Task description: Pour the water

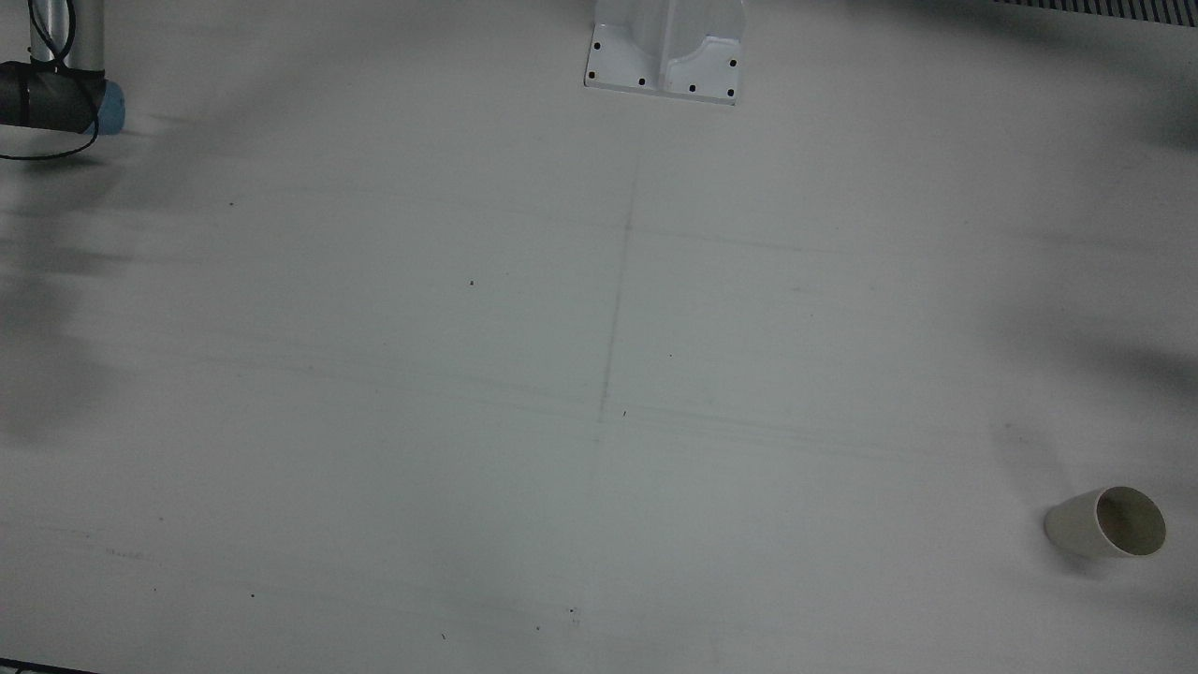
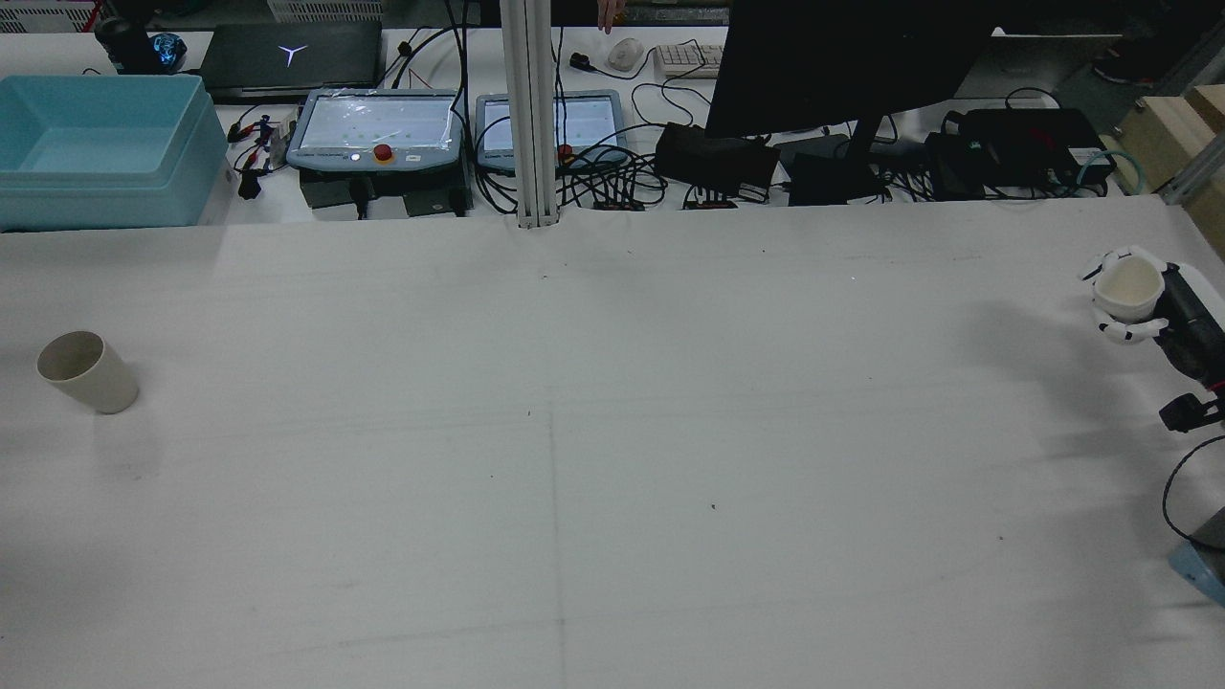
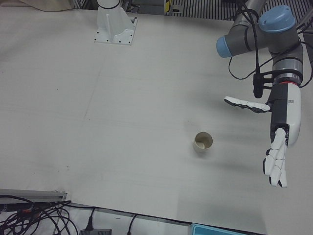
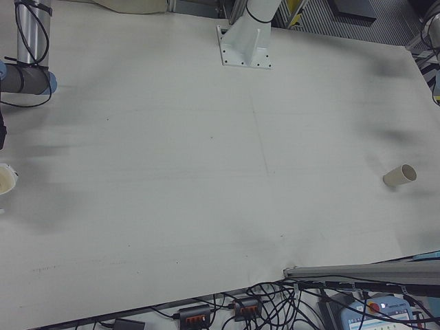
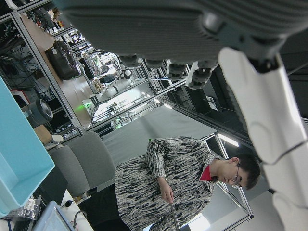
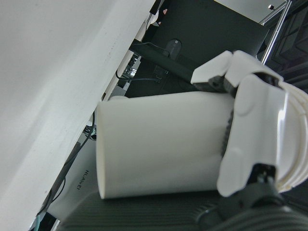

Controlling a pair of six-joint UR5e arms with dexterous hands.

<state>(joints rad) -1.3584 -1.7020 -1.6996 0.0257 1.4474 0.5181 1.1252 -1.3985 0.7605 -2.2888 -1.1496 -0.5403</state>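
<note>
Right hand: the right hand (image 2: 1134, 301) grasps a white cup (image 2: 1129, 285) at the far right edge of the table (image 2: 612, 478) in the rear view; the fingers (image 6: 250, 130) wrap around the cup wall, and the cup is lifted, upright, with its mouth upward.
Left hand: the left hand (image 3: 279, 147) is released, its fingers stretched and apart, holding nothing; it hangs above the table, to the side of the second cup and apart from it.
Second cup: a beige cup (image 2: 86, 371) stands on the table on the robot's left side, far from the held cup; its mouth is open, and it looks empty, as far as I can see.
Content of held cup: I cannot tell if there is water inside; the inside looks pale in the rear view.
Done: I judge that the pick-up of the pouring cup is finished, because it is already in the grasp and off the table.
Left to do: the two cups are well apart, almost the whole table is between them; to bring them together and to tilt the held cup over the other is not yet done.
Progress: early stage, in my judgement.
</note>
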